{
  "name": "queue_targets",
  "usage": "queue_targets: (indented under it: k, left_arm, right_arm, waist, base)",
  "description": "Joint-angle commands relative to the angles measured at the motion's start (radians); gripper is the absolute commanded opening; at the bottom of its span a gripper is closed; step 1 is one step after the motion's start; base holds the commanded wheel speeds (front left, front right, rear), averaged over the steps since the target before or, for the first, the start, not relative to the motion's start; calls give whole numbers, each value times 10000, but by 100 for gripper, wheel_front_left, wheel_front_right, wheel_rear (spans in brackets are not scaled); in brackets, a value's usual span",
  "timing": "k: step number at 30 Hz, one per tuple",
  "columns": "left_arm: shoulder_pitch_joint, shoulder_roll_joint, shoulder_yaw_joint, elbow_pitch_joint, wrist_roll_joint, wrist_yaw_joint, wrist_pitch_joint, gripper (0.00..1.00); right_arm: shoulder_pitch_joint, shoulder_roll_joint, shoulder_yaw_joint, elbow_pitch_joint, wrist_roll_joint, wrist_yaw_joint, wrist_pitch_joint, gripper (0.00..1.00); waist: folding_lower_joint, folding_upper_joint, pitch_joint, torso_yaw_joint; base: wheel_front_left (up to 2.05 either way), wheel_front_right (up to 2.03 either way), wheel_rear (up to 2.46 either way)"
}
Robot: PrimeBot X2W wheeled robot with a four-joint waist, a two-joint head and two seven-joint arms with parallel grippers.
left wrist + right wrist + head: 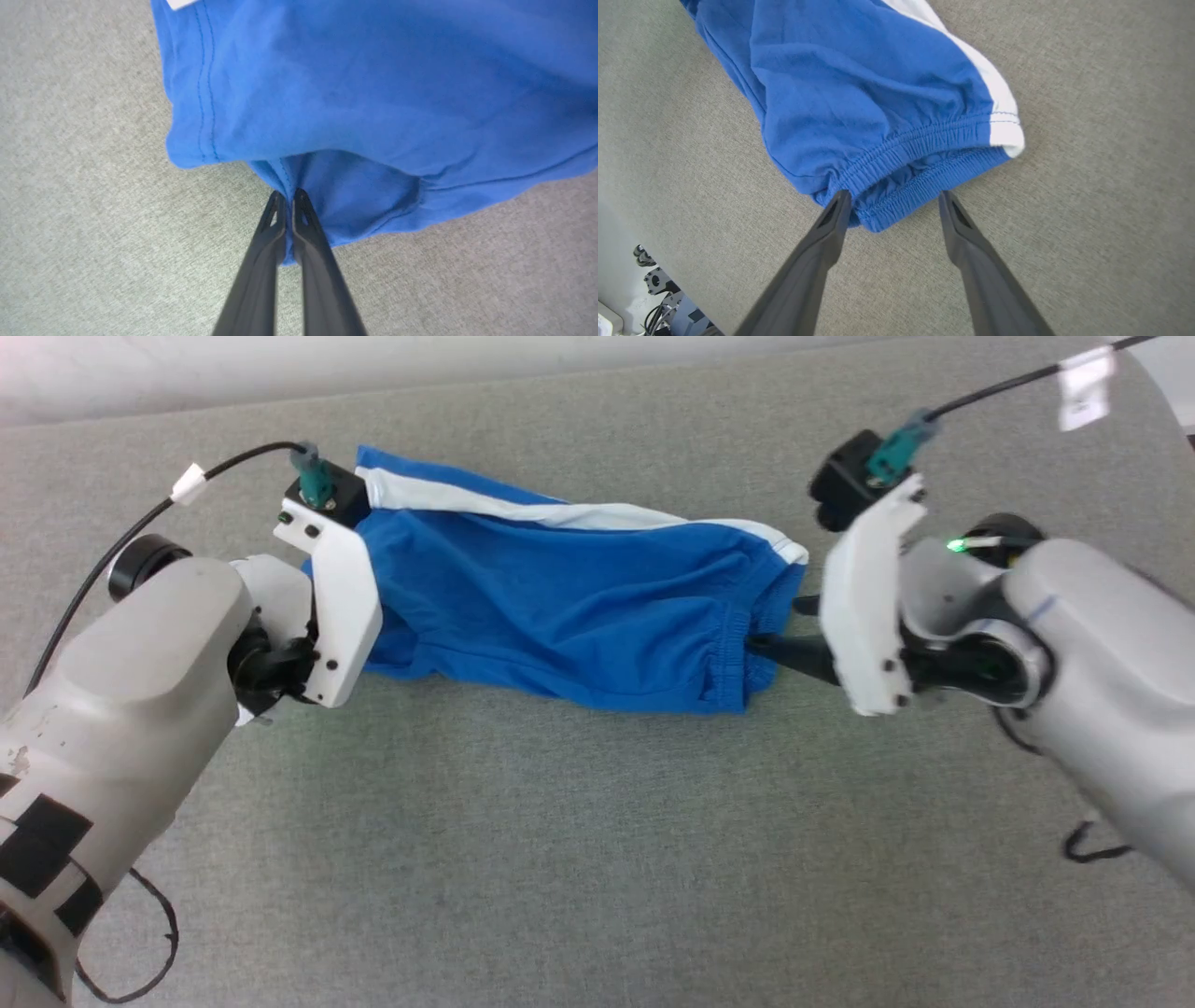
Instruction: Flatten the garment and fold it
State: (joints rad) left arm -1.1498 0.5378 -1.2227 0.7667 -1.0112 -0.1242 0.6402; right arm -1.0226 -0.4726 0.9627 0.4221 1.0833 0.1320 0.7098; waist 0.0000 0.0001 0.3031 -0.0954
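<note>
1. The blue shorts (579,607) lie crumpled across the middle of the head view on the grey worktop (560,859). The white side stripe (560,513) runs along their upper edge, and the gathered waistband (920,137) is turned toward the right.
2. The left hand (287,198) is pressed together, with a small pinch of fabric beside the leg hem (205,93) clamped between its fingers.
3. The right hand (894,200) is held apart, astride the waistband's lower edge, with nothing gripped.
4. Two risks are judged likely. So thin a pinch could be pulled free once tension is applied. If only one waistband layer were caught, the cloth would be twisted rather than flattened.
</note>
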Motion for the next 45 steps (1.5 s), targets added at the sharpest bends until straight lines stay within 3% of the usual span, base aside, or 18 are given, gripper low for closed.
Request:
queue_targets:
  k: [1,8,16,17,18,23,28,39,45]
  left_arm:
    - [37,-9,-55,17,-63,-65,-73,0]
    - [-207,-94,-149,115,-27,-65,-257,0]
    - [-277,-356,-228,347,-106,-65,-479,0]
    - [-254,-353,-239,378,-130,-65,-500,0]
    - [-223,-342,-244,417,-169,-65,-527,0]
    - [87,-293,-152,549,-543,-65,-875,0]
    - [450,-157,-154,229,-727,-65,-1520,0]
    - [1908,762,-198,-1471,-828,-14,-3005,0]
    - [3608,1348,-234,-3113,-958,708,-3803,0]
  right_arm:
    - [-21,281,-84,334,5,-13,-43,100]
    - [121,1768,-242,2515,-311,-13,-380,100]
    - [750,2491,512,3884,-788,-13,-606,100]
    - [761,2495,585,3893,-779,-13,-630,37]
    - [744,2491,598,3873,-723,-13,-696,0]
    - [487,2296,521,3754,-450,-13,-1176,0]
    - [563,1724,595,2810,38,-13,-1713,0]
    - [1760,-681,1367,-145,632,-13,-2844,0]
    - [2740,-1848,1967,-1266,555,-13,-3296,0]
  waist:
    - [0,-1,59,48]
    - [0,-1,384,246]
    - [0,-1,576,434]
    - [0,-1,564,426]
    - [0,-1,534,406]
    - [0,-1,159,296]
    - [0,-1,-441,389]
    - [0,-1,-1673,867]
    - [0,-1,-2105,1092]
  base:
    - [0,0,0]
    - [0,0,0]
    - [0,0,0]
    - [0,0,0]
    - [0,0,0]
    - [0,0,0]
    - [0,0,0]
    - [0,0,0]
    - [0,0,0]
